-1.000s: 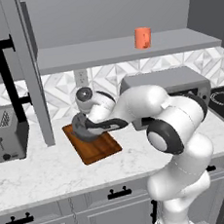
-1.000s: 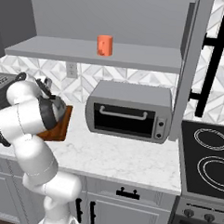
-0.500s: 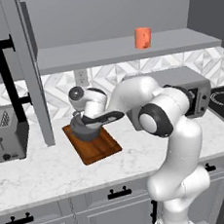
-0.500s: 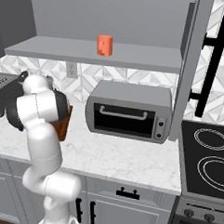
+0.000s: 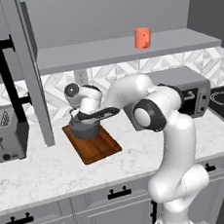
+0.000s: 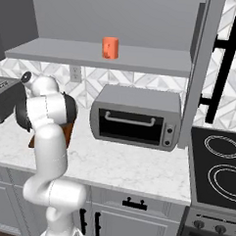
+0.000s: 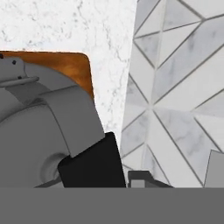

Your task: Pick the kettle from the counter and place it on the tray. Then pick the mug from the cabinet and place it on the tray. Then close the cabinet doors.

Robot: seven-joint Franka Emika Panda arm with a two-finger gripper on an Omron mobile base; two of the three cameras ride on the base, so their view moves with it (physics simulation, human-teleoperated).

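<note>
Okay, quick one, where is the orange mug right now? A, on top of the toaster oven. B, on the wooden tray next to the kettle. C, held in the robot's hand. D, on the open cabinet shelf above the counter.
D: the orange mug stands alone on the grey cabinet shelf, above the toaster oven, while the kettle sits on the tray.

One squat dark grey metal kettle, one reddish-brown wooden tray, one small orange mug, one grey toaster oven, one silver toaster, two tall grey cabinet doors.
</note>
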